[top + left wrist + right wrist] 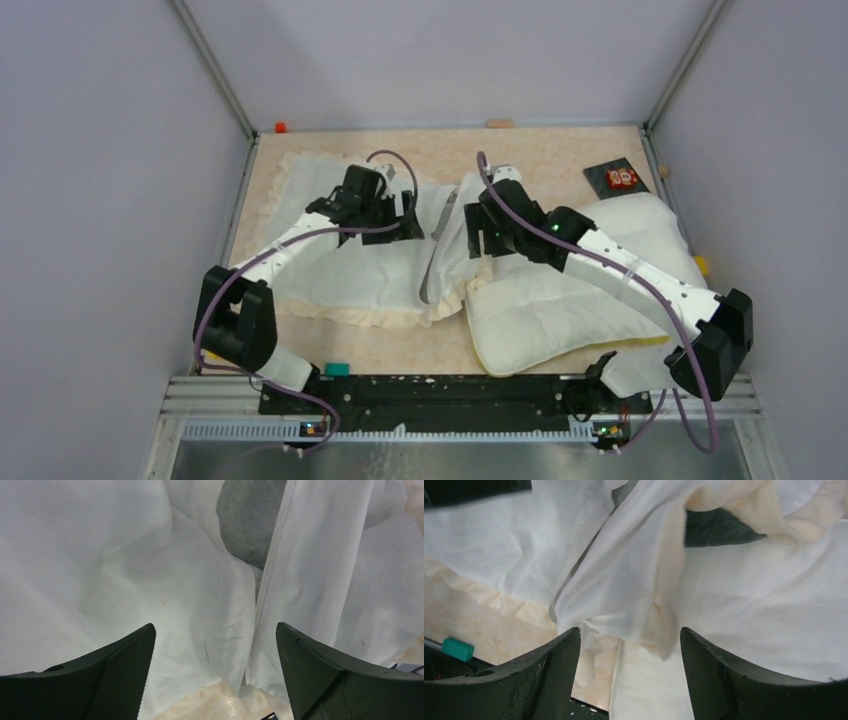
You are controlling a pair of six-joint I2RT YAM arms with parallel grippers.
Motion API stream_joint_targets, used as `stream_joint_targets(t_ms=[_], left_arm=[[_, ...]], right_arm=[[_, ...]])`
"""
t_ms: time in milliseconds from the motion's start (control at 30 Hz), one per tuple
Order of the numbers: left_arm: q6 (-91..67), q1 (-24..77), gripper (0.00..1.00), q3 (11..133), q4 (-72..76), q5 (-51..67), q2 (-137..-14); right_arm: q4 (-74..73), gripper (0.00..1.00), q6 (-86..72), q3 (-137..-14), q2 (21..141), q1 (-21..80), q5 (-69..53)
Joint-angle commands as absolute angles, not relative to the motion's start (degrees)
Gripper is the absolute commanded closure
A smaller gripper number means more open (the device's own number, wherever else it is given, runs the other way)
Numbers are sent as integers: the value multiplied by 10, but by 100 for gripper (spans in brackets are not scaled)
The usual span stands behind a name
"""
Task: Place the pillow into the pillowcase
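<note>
Hovering at pillowcase mouth with left gripper and right gripper, both spread wide, gripped nothing. Found pillow outside, just right of case, long axis pointing at mouth, under right arm.

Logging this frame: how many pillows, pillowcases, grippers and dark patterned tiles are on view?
pillow: 1
pillowcase: 1
Grippers: 2 (left gripper, right gripper)
dark patterned tile: 1
Total: 5

arms: white links, black joints | cables: purple, looped | fingers: black, tapered, dimpled inner faces
</note>
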State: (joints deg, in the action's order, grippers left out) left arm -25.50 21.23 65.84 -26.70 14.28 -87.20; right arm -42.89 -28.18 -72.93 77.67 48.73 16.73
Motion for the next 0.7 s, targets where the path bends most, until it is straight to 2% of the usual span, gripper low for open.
stream_joint_targets(t_ms=[0,167,367,667], left_arm=[[-347,234,11,600,-211,102,-869],[-424,233,17,501,-172,-25,-849],[-491,222,17,491,-218,-125,-894],[-452,23,17,498,-219,-156,-943]], right_arm=[[-427,28,-290,-696,753,456,209],[-418,28,-295,-685,754,455,202],[-413,28,-290,-689,757,455,203],[-404,28,-279,-687,750,423,194]])
